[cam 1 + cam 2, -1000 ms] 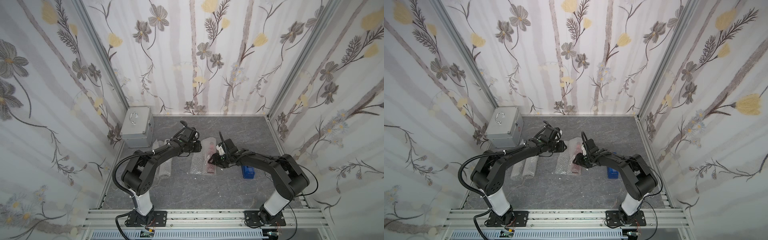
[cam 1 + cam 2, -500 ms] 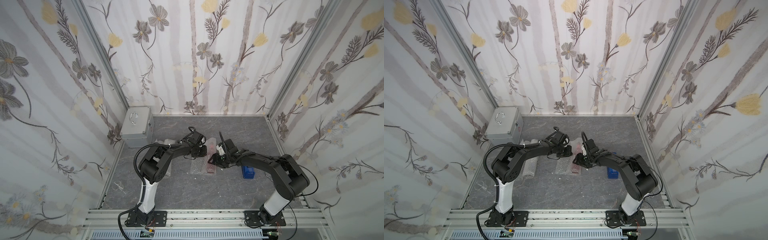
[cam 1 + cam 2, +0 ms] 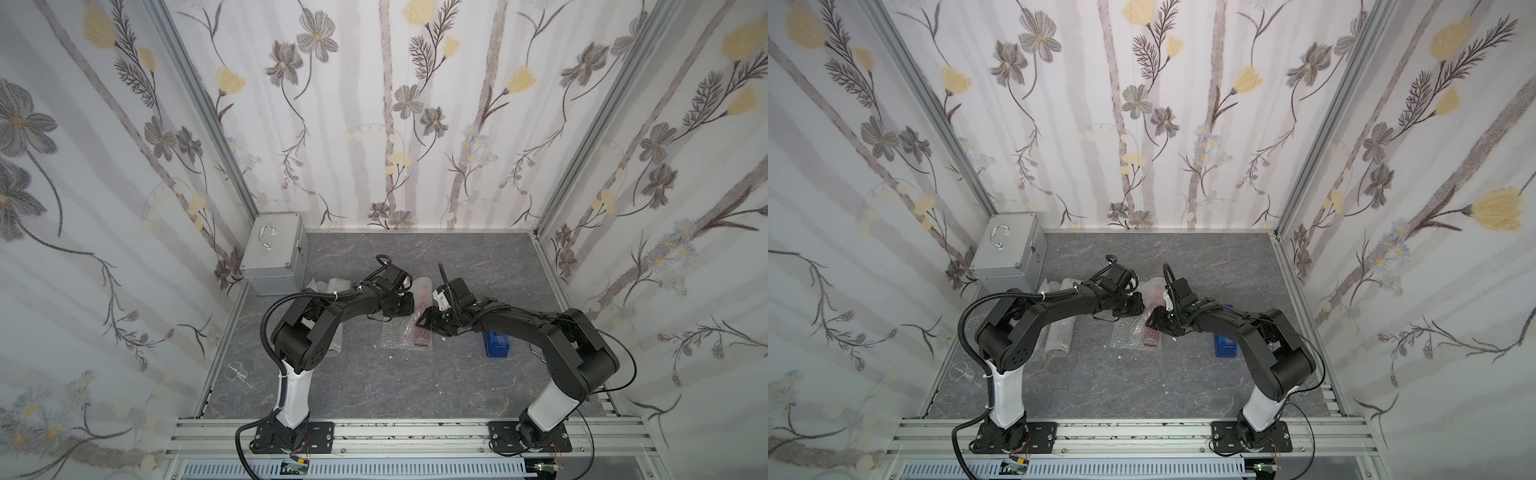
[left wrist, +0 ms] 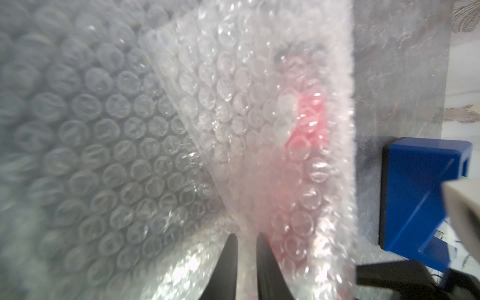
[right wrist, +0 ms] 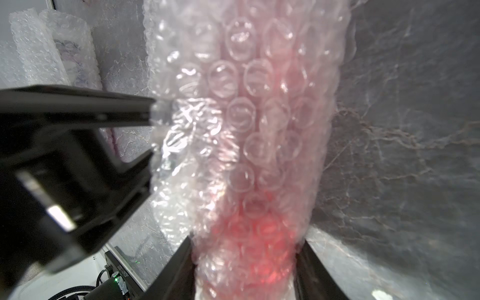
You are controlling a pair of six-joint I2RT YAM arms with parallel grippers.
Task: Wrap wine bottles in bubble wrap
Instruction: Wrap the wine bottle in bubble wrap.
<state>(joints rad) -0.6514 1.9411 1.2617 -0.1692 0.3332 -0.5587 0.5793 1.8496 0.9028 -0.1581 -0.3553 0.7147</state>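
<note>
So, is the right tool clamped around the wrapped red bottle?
Yes, the right tool presses against both sides of the wrapped red bottle.

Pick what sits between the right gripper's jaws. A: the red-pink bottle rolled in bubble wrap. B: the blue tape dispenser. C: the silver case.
A: in the right wrist view the right gripper has its jaws against both sides of the red-pink bottle inside its bubble wrap.
</note>
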